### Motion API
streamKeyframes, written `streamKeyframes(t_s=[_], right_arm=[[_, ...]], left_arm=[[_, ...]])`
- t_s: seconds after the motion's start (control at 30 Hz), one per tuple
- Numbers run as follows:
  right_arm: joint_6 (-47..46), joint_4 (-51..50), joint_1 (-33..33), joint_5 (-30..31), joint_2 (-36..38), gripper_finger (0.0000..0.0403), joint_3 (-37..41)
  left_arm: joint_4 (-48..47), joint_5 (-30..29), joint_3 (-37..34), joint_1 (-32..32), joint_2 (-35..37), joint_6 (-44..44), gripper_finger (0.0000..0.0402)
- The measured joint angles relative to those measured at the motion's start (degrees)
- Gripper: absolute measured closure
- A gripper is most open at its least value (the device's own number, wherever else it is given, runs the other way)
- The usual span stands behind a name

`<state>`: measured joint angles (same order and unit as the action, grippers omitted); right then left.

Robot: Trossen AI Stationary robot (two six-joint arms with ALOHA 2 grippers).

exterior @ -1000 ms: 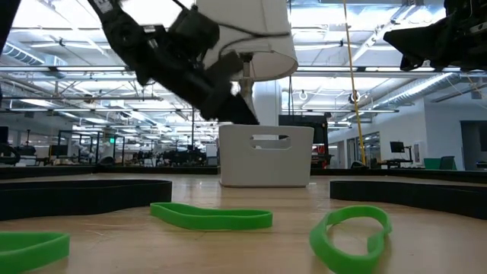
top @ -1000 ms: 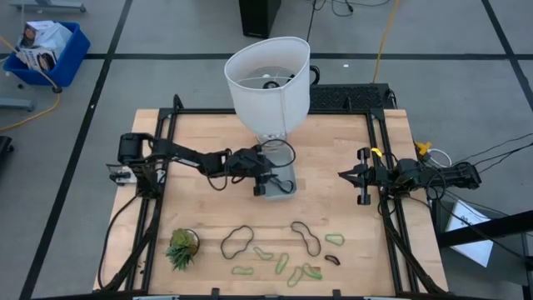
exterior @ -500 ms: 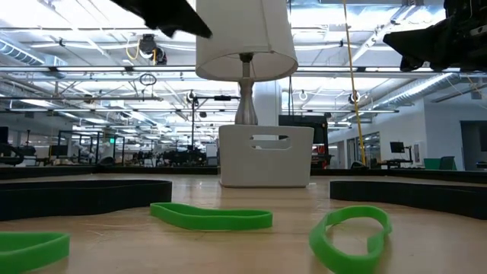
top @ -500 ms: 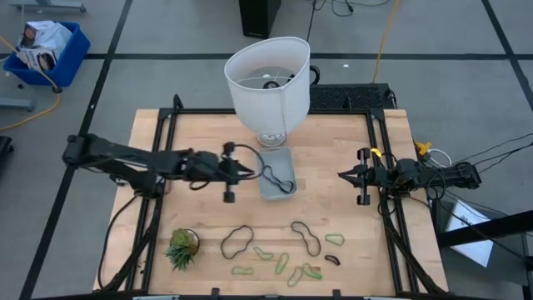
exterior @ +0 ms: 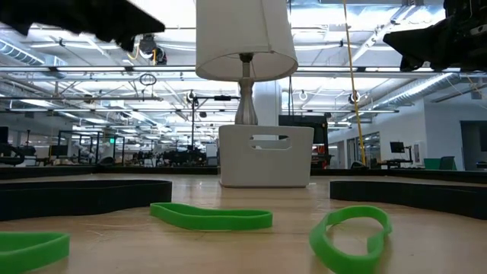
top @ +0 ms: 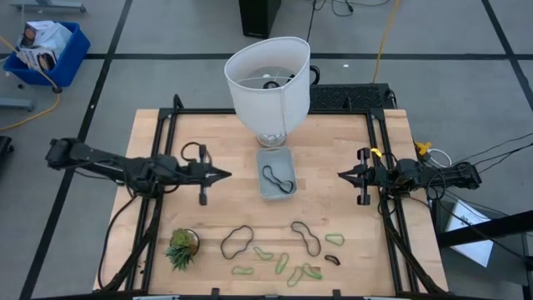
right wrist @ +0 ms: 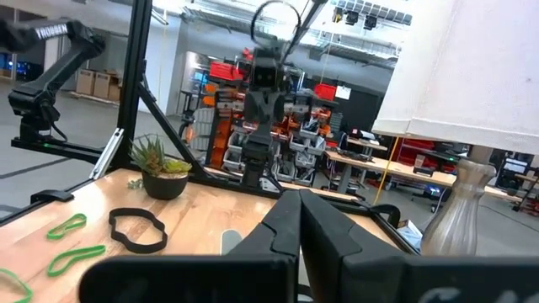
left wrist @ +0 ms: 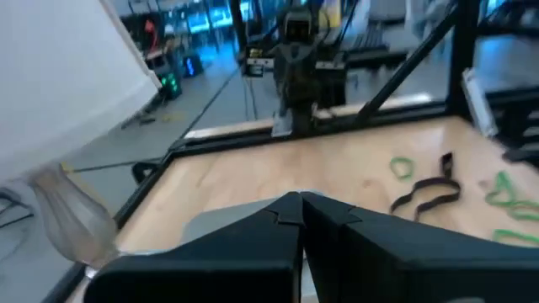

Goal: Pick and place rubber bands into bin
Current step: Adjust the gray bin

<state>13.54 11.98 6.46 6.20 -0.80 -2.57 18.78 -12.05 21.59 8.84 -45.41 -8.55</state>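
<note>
L gripper [top: 226, 175] closed, beside bin [top: 276, 189].

I see a pale, matt butcher-block wooden table top [top: 333, 158] with visible grain. The small grey-blue opaque plastic bin [top: 276, 173] looks smooth, and the light green rubber bands [exterior: 211, 217] look soft and slightly glossy. The big white lampshade [top: 266, 87] reads as matt fabric on a clear glassy stem [left wrist: 72, 223].
</note>
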Motion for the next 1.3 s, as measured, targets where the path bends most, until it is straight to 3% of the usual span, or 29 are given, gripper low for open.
streamKeyframes(t_s=[0.37, 0.6, 0.8, 0.93, 1.3], right_arm=[[-3.6, 0.0, 0.0, -0.2, -3.7, 0.0403, 0.0], [-2.0, 8.1, 0.0, -0.3, -11.6, 0.0403, 0.0], [-3.7, 19.3, 0.0, -0.4, -25.9, 0.0403, -0.9], [-6.9, 19.7, 0.2, -0.5, -36.9, 0.0393, -5.3], [-8.4, 16.0, 3.9, 2.8, -68.7, 0.0285, -27.2]], left_arm=[[24.3, -0.3, -19.7, 1.5, 2.4, 2.9, 0.0399], [22.4, -0.2, -21.0, 2.0, 2.3, 4.0, 0.0394], [22.0, 0.0, -21.0, 2.5, 2.3, 3.7, 0.0392], [21.5, 0.0, -21.0, 2.5, 2.3, 3.8, 0.0398], [21.1, 0.0, -21.0, 2.5, 2.3, 5.8, 0.0370]])
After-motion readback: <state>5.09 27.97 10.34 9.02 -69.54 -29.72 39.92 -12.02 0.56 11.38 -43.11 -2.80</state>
